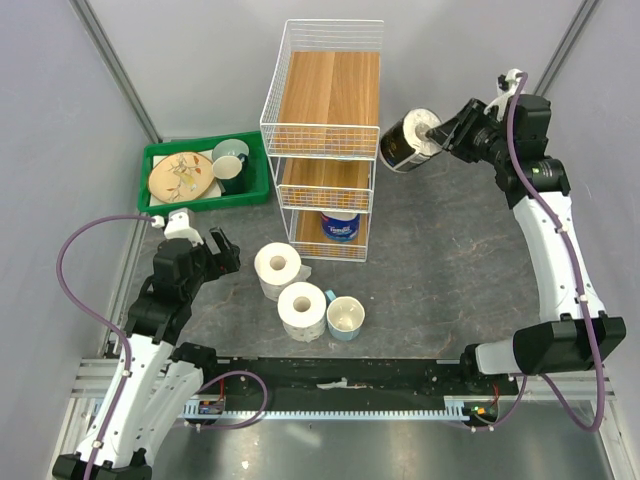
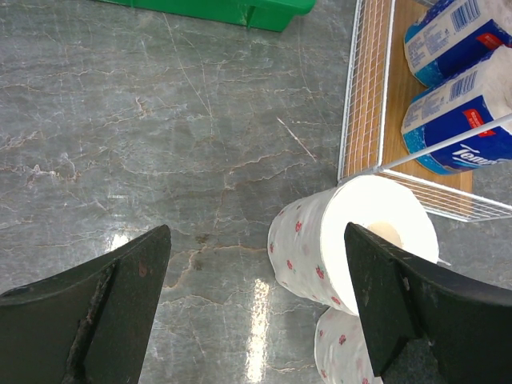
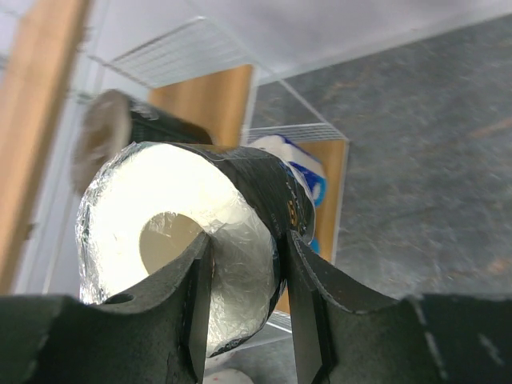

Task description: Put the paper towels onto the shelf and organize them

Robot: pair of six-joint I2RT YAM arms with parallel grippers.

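The shelf (image 1: 325, 140) is a white wire rack with wooden boards at the back centre. My right gripper (image 1: 437, 135) is shut on a dark-wrapped paper towel roll (image 1: 405, 142), held in the air just right of the rack's upper tiers. One finger sits in the core and the other presses on the wrapper (image 3: 160, 208). A blue-wrapped roll (image 1: 341, 226) stands on the bottom board, and the left wrist view shows two of them (image 2: 448, 40). Two white flowered rolls (image 1: 277, 268) (image 1: 302, 308) stand on the table in front. My left gripper (image 1: 215, 250) is open and empty, left of the nearer flowered roll (image 2: 320, 248).
A green tray (image 1: 160, 155) with a plate (image 1: 182, 175) and a cup (image 1: 230, 155) sits left of the shelf. A pale blue cup (image 1: 345, 318) stands against the front white roll. Grey walls close in on both sides.
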